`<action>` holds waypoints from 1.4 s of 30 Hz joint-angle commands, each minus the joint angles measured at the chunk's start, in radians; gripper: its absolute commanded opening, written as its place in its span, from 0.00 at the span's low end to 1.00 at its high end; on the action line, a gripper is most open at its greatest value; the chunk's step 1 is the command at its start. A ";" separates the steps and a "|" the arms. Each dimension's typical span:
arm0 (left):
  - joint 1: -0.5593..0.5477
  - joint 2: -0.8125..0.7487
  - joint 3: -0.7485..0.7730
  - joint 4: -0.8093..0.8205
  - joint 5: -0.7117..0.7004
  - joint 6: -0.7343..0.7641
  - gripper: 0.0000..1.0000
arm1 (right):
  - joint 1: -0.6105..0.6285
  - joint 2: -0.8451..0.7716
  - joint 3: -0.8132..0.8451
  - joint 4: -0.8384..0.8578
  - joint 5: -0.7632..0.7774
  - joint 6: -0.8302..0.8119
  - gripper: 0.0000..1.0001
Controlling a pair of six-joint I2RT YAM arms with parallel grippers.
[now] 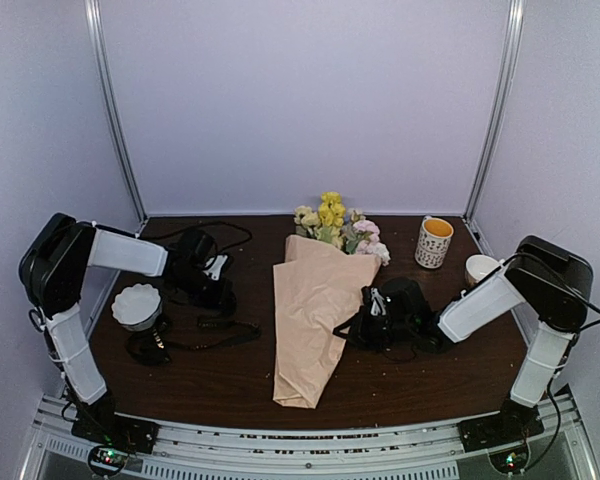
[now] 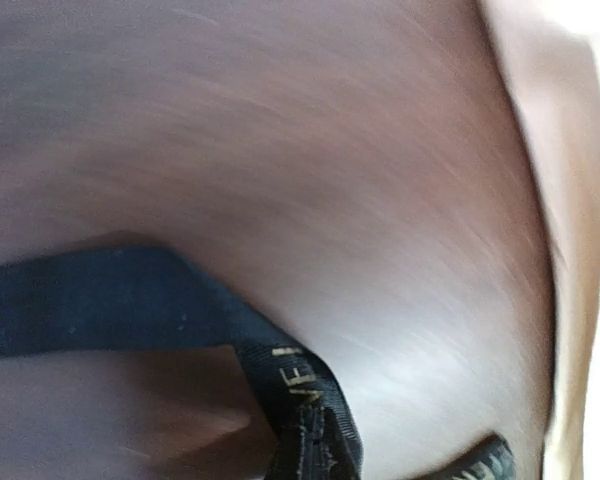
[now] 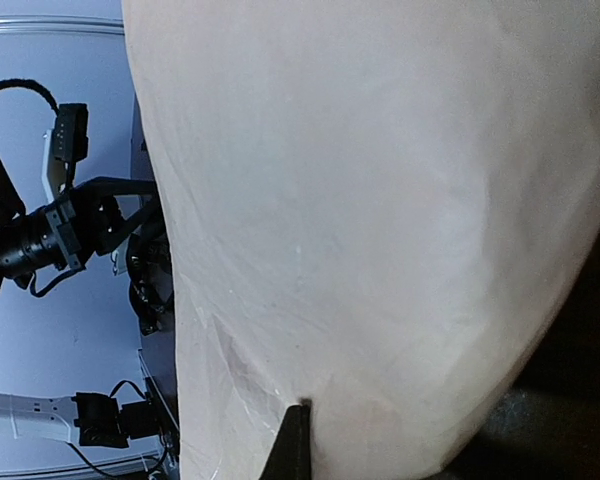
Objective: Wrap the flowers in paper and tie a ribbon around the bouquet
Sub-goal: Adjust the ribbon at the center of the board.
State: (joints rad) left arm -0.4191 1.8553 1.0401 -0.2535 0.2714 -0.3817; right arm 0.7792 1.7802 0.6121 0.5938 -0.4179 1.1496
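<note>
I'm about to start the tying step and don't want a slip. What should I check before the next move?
1. Flowers wrapped inside the bouquet cone: ok.
2. Bouquet lying flat on the table: ok.
3. Left gripper shut on the ribbon: ok.
4. Right gripper shut at the bouquet's right edge, actually holding paper: cannot tell.
5. Ribbon around the bouquet: not ok, it lies to its left.

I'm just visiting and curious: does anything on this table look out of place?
The black ribbon lies loose on the table left of the bouquet, not tied round it. Otherwise nothing looks spilled, torn or tipped.
</note>
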 commanded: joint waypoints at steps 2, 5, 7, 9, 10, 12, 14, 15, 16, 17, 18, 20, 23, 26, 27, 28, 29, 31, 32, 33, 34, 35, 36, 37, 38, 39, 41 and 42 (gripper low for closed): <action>-0.133 -0.213 0.037 -0.148 -0.015 0.162 0.00 | 0.002 -0.030 -0.015 0.005 0.015 -0.008 0.00; -0.156 -0.382 0.087 -0.219 0.022 0.256 0.00 | 0.002 -0.023 -0.010 0.003 0.012 -0.009 0.00; -0.179 -0.496 0.101 -0.264 0.080 0.327 0.00 | 0.002 -0.019 -0.008 0.007 0.009 -0.006 0.00; -0.211 -0.601 0.103 -0.322 0.158 0.392 0.00 | 0.002 -0.014 -0.010 0.021 0.007 0.003 0.00; -0.233 -0.639 0.100 -0.353 0.186 0.413 0.00 | 0.002 -0.011 -0.010 0.027 0.004 0.008 0.00; -0.284 -0.697 0.076 -0.393 0.173 0.436 0.00 | 0.002 -0.010 -0.007 0.028 0.000 0.010 0.00; -0.297 -0.728 0.042 -0.406 0.110 0.414 0.00 | 0.002 -0.011 -0.003 0.017 0.002 0.003 0.00; -0.295 -0.725 0.032 -0.410 0.037 0.394 0.00 | 0.002 -0.013 -0.001 0.013 0.004 0.001 0.00; -0.288 -0.702 0.035 -0.423 -0.030 0.374 0.02 | 0.002 -0.014 -0.001 0.011 0.004 -0.002 0.00; -0.272 -0.666 0.050 -0.442 -0.069 0.356 0.05 | 0.004 -0.017 0.001 0.007 0.004 -0.004 0.00; -0.252 -0.612 0.069 -0.462 -0.080 0.339 0.05 | 0.004 -0.017 0.000 0.004 0.004 -0.007 0.00; -0.213 -0.500 0.114 -0.484 -0.130 0.285 0.22 | 0.004 -0.023 0.002 -0.002 0.006 -0.012 0.00; -0.141 -0.355 0.145 -0.439 -0.153 0.195 0.44 | 0.004 -0.032 0.004 -0.023 0.014 -0.027 0.00; -0.053 -0.247 0.158 -0.372 -0.164 0.100 0.52 | 0.003 -0.036 0.002 -0.035 0.021 -0.034 0.00; -0.036 -0.221 0.166 -0.358 -0.185 0.089 0.54 | 0.003 -0.037 0.001 -0.037 0.022 -0.036 0.00; -0.031 -0.193 0.177 -0.343 -0.214 0.097 0.56 | 0.004 -0.039 -0.001 -0.039 0.024 -0.037 0.00; -0.029 -0.162 0.190 -0.331 -0.236 0.105 0.58 | 0.003 -0.040 -0.001 -0.041 0.025 -0.039 0.00; -0.015 -0.101 0.239 -0.337 -0.211 0.089 0.62 | 0.003 -0.037 0.001 -0.045 0.024 -0.040 0.00; -0.004 -0.074 0.261 -0.342 -0.175 0.070 0.62 | 0.003 -0.036 0.002 -0.047 0.025 -0.042 0.00; -0.002 -0.051 0.273 -0.339 -0.146 0.054 0.62 | 0.003 -0.035 0.004 -0.049 0.026 -0.043 0.00; -0.010 -0.040 0.274 -0.321 -0.140 0.034 0.62 | 0.004 -0.033 0.005 -0.052 0.029 -0.045 0.00; -0.024 -0.037 0.265 -0.294 -0.144 0.010 0.62 | 0.004 -0.034 0.006 -0.057 0.031 -0.046 0.00; -0.043 -0.039 0.254 -0.262 -0.157 -0.012 0.61 | 0.004 -0.032 0.007 -0.060 0.032 -0.048 0.00; -0.065 -0.037 0.245 -0.238 -0.173 -0.032 0.61 | 0.004 -0.031 0.009 -0.061 0.033 -0.048 0.00; -0.084 -0.032 0.243 -0.228 -0.194 -0.050 0.61 | 0.003 -0.030 0.008 -0.061 0.033 -0.048 0.00; -0.097 -0.024 0.241 -0.224 -0.216 -0.068 0.61 | 0.003 -0.031 0.009 -0.062 0.032 -0.049 0.00; -0.108 -0.013 0.231 -0.209 -0.260 -0.104 0.59 | 0.004 -0.034 0.008 -0.066 0.033 -0.051 0.00; -0.110 -0.010 0.225 -0.199 -0.281 -0.118 0.58 | 0.004 -0.035 0.006 -0.067 0.033 -0.052 0.00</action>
State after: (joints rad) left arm -0.4995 1.8194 1.2839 -0.5373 0.0673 -0.4011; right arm 0.7792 1.7706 0.6106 0.5556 -0.4061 1.1206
